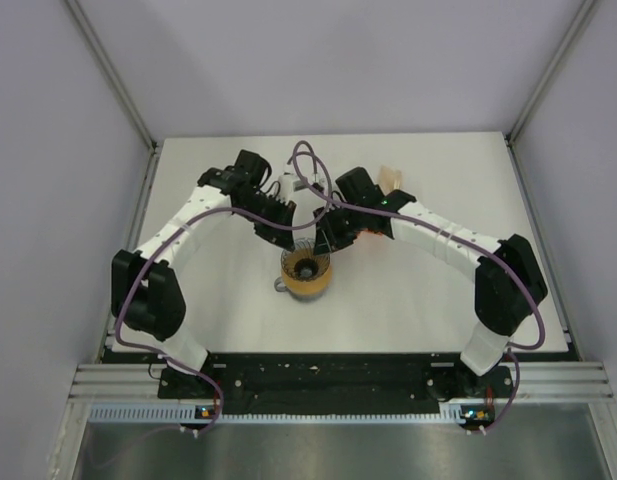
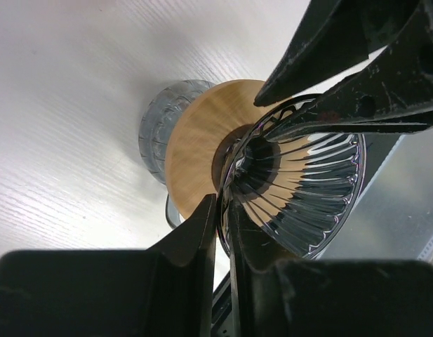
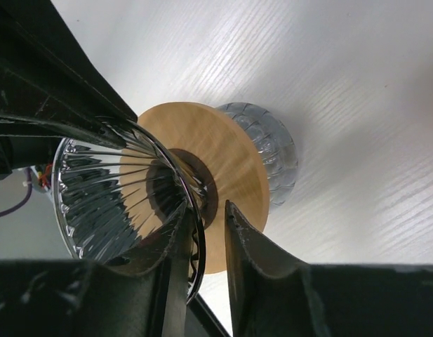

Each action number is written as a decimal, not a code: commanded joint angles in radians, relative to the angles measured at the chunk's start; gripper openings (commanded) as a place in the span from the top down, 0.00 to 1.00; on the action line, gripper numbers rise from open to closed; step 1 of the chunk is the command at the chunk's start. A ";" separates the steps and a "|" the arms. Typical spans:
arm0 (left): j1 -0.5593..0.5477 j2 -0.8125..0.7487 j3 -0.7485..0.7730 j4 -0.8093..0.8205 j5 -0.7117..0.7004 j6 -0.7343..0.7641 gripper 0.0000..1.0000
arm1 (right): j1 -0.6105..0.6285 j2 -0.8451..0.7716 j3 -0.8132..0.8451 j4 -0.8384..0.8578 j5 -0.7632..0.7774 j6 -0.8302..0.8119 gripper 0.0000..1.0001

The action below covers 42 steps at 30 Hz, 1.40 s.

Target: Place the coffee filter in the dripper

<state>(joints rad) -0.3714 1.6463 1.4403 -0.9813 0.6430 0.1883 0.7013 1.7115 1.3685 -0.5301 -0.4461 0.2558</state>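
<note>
Left hand (image 2: 223, 203) and right hand (image 3: 204, 210), both narrowly parted, straddle the rim of the glass dripper (image 1: 306, 270) mid-frame. The apparent coffee filter (image 1: 393, 180), to its upper right, is probably light, floppy paper; pinch one edge.

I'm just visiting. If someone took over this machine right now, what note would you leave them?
Left end effector: fingers straddle the rim of the ribbed glass dripper with wooden collar; whether it grips is unclear.
Right end effector: jaws slightly apart around the same rim.
Done: nothing visible; no paper inside the dripper.
Pale tan piece beyond the right arm may be the filter.
Left to do: fetch the filter and seat it in the dripper.
</note>
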 commanded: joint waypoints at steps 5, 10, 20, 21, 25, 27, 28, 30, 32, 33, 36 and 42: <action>-0.011 0.017 0.098 -0.088 -0.051 0.080 0.78 | -0.002 -0.024 0.078 -0.030 0.044 -0.046 0.66; -0.011 -0.005 0.118 -0.099 -0.052 0.079 0.65 | -0.002 -0.055 0.113 -0.030 0.027 -0.062 0.50; -0.001 -0.046 0.204 -0.117 -0.042 0.085 0.43 | -0.002 -0.167 0.152 -0.059 -0.005 -0.116 0.01; 0.000 -0.054 0.213 -0.115 -0.042 0.083 0.41 | -0.002 -0.182 0.156 -0.068 -0.014 -0.127 0.01; 0.012 -0.094 0.229 -0.088 -0.060 0.062 0.36 | -0.002 -0.262 0.147 -0.090 0.003 -0.200 0.01; 0.017 -0.117 0.224 -0.036 -0.094 0.025 0.32 | 0.000 -0.320 0.130 -0.087 0.052 -0.249 0.01; 0.022 -0.131 0.221 -0.013 -0.127 -0.008 0.31 | -0.002 -0.348 0.121 -0.081 0.085 -0.315 0.01; 0.032 -0.151 0.212 0.033 -0.167 -0.047 0.27 | -0.002 -0.409 0.087 -0.038 0.157 -0.383 0.01; 0.051 -0.157 0.212 0.061 -0.204 -0.093 0.25 | -0.002 -0.481 0.017 0.075 0.254 -0.398 0.01; 0.064 -0.160 0.212 0.073 -0.216 -0.111 0.25 | -0.002 -0.521 -0.021 0.134 0.321 -0.392 0.01; 0.110 -0.163 0.183 0.116 -0.261 -0.174 0.17 | -0.005 -0.630 -0.146 0.322 0.521 -0.397 0.01; 0.199 -0.163 0.103 0.173 -0.267 -0.248 0.18 | -0.162 -0.557 -0.045 0.222 0.747 -0.267 0.34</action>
<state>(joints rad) -0.2157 1.5093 1.5837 -0.8867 0.3920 0.0170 0.6540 1.0771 1.2400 -0.3153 0.0898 -0.1047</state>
